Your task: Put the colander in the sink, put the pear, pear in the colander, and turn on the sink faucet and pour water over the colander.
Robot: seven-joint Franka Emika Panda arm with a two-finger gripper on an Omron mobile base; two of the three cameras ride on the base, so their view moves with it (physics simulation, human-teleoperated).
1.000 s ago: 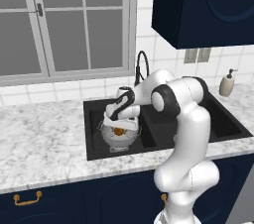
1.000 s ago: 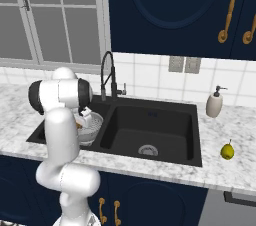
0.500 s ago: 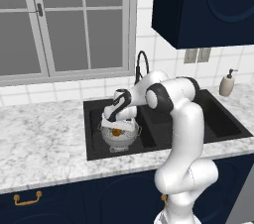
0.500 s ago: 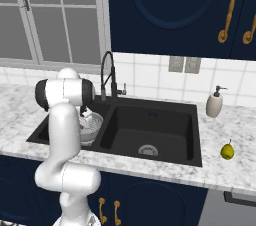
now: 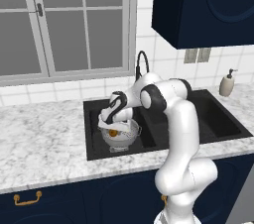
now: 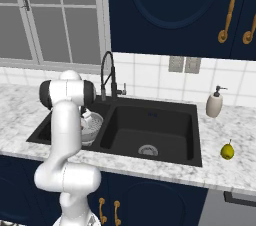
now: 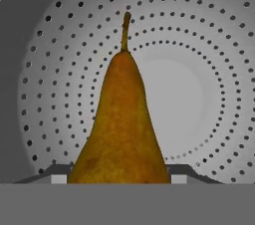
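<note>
Left base view: the black sink (image 5: 208, 119) is set in a marble counter (image 5: 39, 139), and the colander (image 5: 120, 136) sits in its left basin below the black faucet (image 5: 142, 64). The gripper (image 5: 112, 128) reaches down into the colander, pinching the brown pear (image 7: 122, 129) between its fingers, with the stem pointing at the perforated bowl wall. Right base view: a yellow-green pear (image 6: 227, 151) rests on the counter right of the sink, near a soap dispenser (image 6: 214, 103).

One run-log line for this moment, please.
colander: in left sink basin | brown pear: between jaws, over colander | green pear: on counter | faucet: no water
</note>
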